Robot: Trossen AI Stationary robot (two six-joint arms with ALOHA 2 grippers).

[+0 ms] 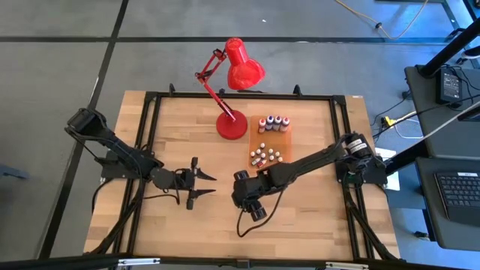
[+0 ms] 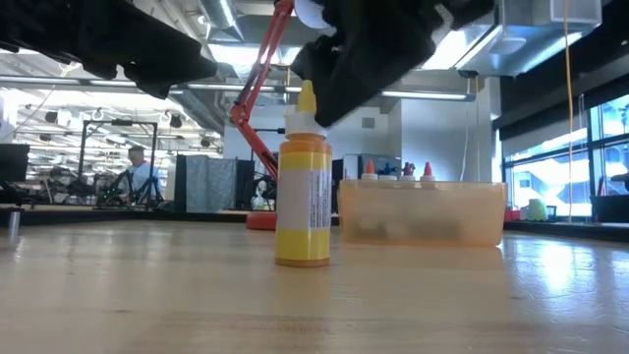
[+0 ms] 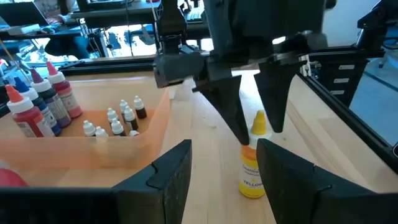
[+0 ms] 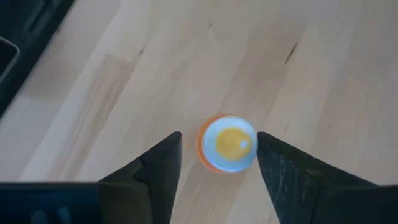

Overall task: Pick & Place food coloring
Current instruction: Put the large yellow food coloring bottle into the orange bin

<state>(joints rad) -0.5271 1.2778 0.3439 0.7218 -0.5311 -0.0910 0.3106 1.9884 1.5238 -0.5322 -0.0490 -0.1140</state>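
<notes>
Your yellow food coloring bottle [image 2: 302,187] stands upright on the counter [image 2: 147,295], long axis vertical, well apart from the orange tray [image 2: 423,211] holding the other bottles [image 3: 38,102]. The right gripper [image 4: 217,152] hangs straight above it, fingers spread either side of the cap, not yet touching. The left gripper [image 3: 221,162], open, waits farther off. The overhead camera cannot see the bottle beneath the arm.

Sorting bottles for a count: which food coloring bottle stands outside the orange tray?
The yellow bottle, upright alone on the bare wood between the right gripper's open fingers; all others sit in the translucent orange tray.
</notes>
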